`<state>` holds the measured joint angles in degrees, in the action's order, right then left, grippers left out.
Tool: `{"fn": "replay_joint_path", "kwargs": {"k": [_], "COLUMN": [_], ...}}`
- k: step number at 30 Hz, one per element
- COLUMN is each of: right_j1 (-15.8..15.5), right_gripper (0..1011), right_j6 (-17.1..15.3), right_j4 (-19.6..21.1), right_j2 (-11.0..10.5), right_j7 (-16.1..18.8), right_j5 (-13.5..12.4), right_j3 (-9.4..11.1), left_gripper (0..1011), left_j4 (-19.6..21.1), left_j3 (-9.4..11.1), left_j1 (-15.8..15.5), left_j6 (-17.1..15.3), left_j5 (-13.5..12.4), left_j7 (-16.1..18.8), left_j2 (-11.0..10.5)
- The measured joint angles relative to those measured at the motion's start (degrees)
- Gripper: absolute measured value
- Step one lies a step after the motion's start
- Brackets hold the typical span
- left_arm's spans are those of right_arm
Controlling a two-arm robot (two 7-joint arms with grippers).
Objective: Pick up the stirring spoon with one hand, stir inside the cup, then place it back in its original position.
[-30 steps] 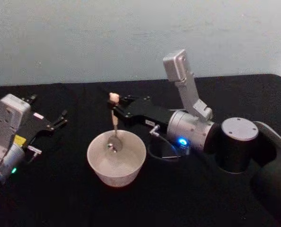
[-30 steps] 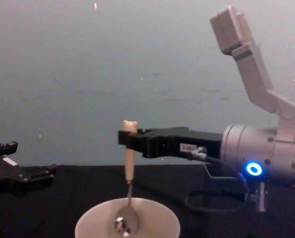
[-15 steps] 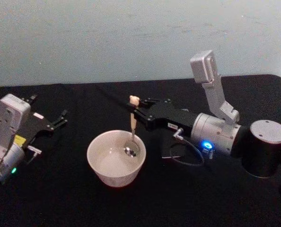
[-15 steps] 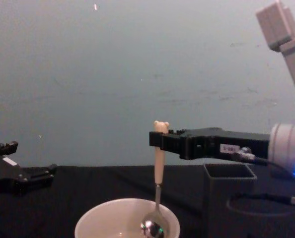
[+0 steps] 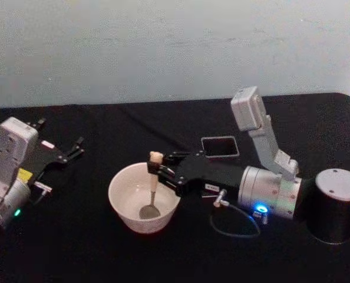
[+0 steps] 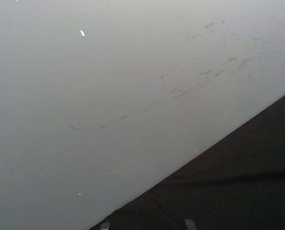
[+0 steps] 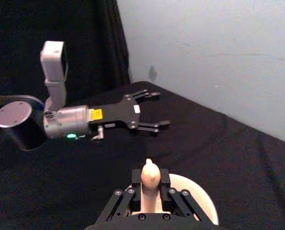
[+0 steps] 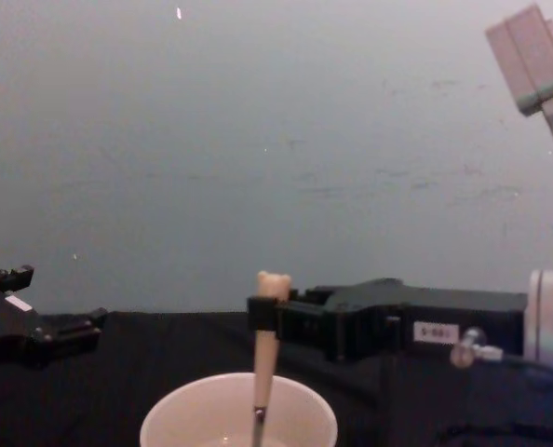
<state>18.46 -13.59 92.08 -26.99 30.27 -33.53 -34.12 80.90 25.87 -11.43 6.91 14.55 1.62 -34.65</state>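
Head view: the stirring spoon [image 5: 152,191] is held close to upright at centre frame, gripped on its beige handle just under the bear head by the right gripper [image 5: 155,171], whose fingers are closed on it. The metal bowl of the spoon is seen down inside the cup [image 5: 128,219], right of the cup's middle; contact with the cup floor cannot be told. The dark square holder [image 5: 220,147] stands unoccupied right of centre, behind the right arm and apart from the cup. The left gripper [image 5: 60,137] is parked at the left edge, fingers spread, nothing held. In the chest view the handle is seen rising out of the cup at bottom centre, with the spoon's bowl hidden below the rim. Progress, as judged: the pick-up is taken as done, and the stirring step is taken as under way, though how much stirring has been made cannot be read from this moment. Left to do: the stir is to be finished, the spoon lifted clear of the rim, carried across to the holder, lowered in and released.
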Motion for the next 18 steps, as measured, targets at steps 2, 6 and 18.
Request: {"fn": "replay_joint_path", "kwargs": {"k": [2,6,18], "right_j1": [0.2,1.1,5.2], "right_gripper": [225,224,225], "right_j6": [0.2,0.7,1.9], "right_j4": [0.0,-0.8,-7.5], "right_j2": [0.2,1.4,7.1], "right_j7": [0.0,-0.4,-3.8], "right_j5": [0.1,0.7,3.1], "right_j3": [-0.5,-1.5,-1.8], "left_gripper": [1001,1001,1001], "left_j4": [0.0,0.0,0.0], "left_j3": [0.0,0.0,0.0], "left_j1": [0.0,0.0,0.0], "left_j6": [0.0,0.0,0.0], "left_j5": [0.0,0.0,0.0], "left_j7": [0.0,0.0,0.0], "left_j2": [0.0,0.0,0.0]}}
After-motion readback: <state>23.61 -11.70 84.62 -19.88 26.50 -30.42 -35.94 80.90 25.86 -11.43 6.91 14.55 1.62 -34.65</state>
